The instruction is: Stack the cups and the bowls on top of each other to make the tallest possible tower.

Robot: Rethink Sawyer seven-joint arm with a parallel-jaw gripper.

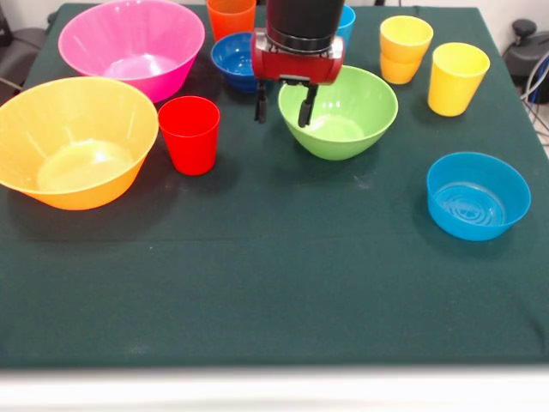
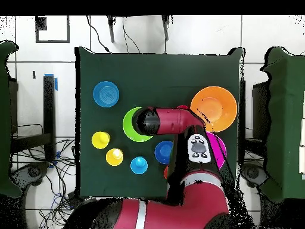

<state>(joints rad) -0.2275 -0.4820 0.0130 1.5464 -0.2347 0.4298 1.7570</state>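
Observation:
My gripper (image 1: pixel 281 110) is open and empty, its fingers (image 1: pixel 260 107) hanging over the left rim of the green bowl (image 1: pixel 343 112). The red cup (image 1: pixel 190 133) stands just left of it, upright. The dark blue bowl (image 1: pixel 236 60), orange cup (image 1: pixel 230 15) and light blue cup (image 1: pixel 346 21) stand behind the gripper. The pink bowl (image 1: pixel 129 43) and yellow-orange bowl (image 1: pixel 73 142) are at the left. Two yellow cups (image 1: pixel 403 47) (image 1: pixel 457 77) are at the back right, and the light blue bowl (image 1: pixel 476 193) at the right. All stand singly; no tower shows.
In the overhead view my arm (image 2: pixel 173 122) reaches over the green bowl (image 2: pixel 132 125) and covers part of the pink bowl (image 2: pixel 219 152). The dark green cloth (image 1: pixel 257 283) covers the table to its near edge.

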